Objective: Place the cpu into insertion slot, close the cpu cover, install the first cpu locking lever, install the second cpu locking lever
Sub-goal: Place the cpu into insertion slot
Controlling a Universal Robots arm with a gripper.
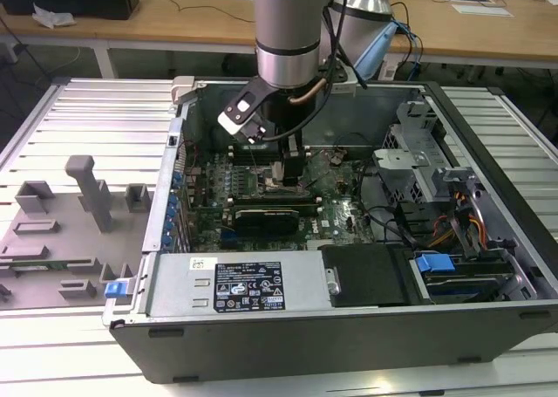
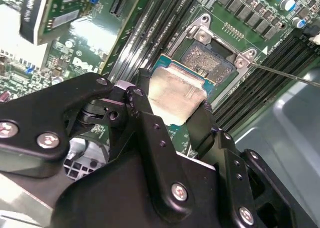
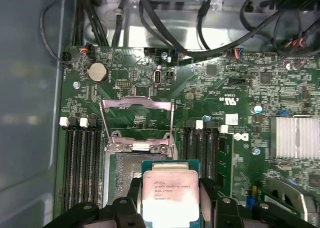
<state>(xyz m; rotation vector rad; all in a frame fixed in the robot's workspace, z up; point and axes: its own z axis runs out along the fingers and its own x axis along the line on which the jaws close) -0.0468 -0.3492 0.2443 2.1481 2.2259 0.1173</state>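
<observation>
Silver-grey metal top of the cpu (image 3: 170, 195) faced up w/ a green edge showing round it. The chip was pinched btwn the two black fingers of the gripper (image 3: 170, 200), one finger on each opposite side, so the pincer was still wide open around the chip.

In the second wrist view the cpu (image 2: 175, 95) hung at the near edge of the insertion slot (image 2: 212, 62), overlapping its rim but not seated. Couldn't tell whether it touched the rim. The slot's dark centre lay bare inside its silver frame.

In the first wrist view the insertion slot (image 3: 125, 165) sat just beside the chip. The cpu cover (image 3: 137, 104) was flipped open beyond the slot, hinge end at the slot, its window over bare green board (image 3: 200, 87).

A thin metal rod (image 2: 285, 73) ran out from a socket corner over the RAM slots (image 2: 260, 87). Long black RAM slots (image 3: 80, 158) flanked the socket on both sides.

Further out on the board were a round coin battery (image 3: 97, 72), a finned silver heatsink (image 3: 295, 138) and black cables (image 3: 215, 51).

In the exterior view the arm (image 1: 288, 30) reached straight down into the open PC case (image 1: 349, 327), w/ the gripper (image 1: 288, 166) low over the board. The case lay on a slatted metal table (image 1: 87, 109), w/ a grey fixture block (image 1: 87, 196) at the exterior view's left.
</observation>
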